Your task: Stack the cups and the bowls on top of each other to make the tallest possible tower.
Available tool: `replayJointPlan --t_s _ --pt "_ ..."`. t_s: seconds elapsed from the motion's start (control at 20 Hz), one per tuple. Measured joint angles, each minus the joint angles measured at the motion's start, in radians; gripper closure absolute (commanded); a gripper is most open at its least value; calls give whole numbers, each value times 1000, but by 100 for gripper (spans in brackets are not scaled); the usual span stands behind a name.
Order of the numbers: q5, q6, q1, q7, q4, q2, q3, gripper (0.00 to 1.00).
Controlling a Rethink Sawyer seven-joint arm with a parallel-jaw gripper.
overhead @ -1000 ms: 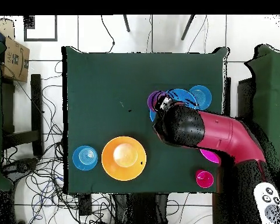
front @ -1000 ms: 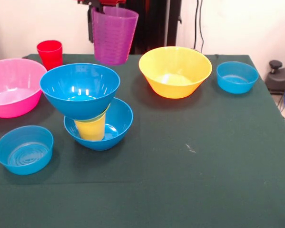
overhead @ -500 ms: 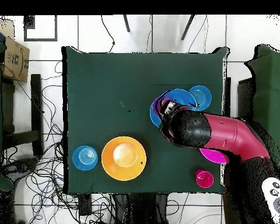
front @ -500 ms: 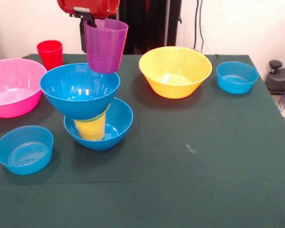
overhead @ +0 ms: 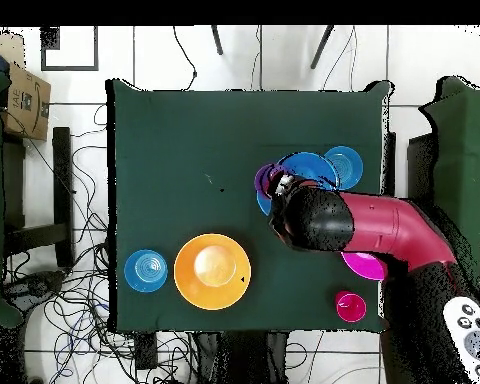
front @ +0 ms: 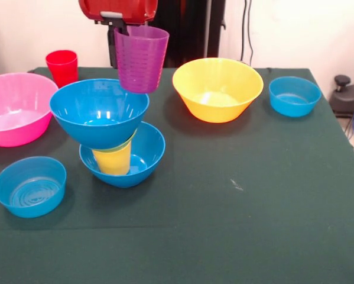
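light: bright, even | glare: spots inside upper blue bowl (front: pixel 98 112) | shadows: soft | focus: sharp

A rectangular table (overhead: pixel 184 150) covered in dark green cloth stands on a white tiled floor (overhead: pixel 164 55). Black cables (overhead: pixel 69 300) lie tangled on the floor along one side of the table. A cardboard box (overhead: pixel 24 100) sits near one corner. The front view shows a plain white wall (front: pixel 295 29) behind the table.
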Motion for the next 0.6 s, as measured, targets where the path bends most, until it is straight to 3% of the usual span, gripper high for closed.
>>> replayJointPlan --t_s 0.6 --pt "-18 0 -18 0 11 0 45 100"
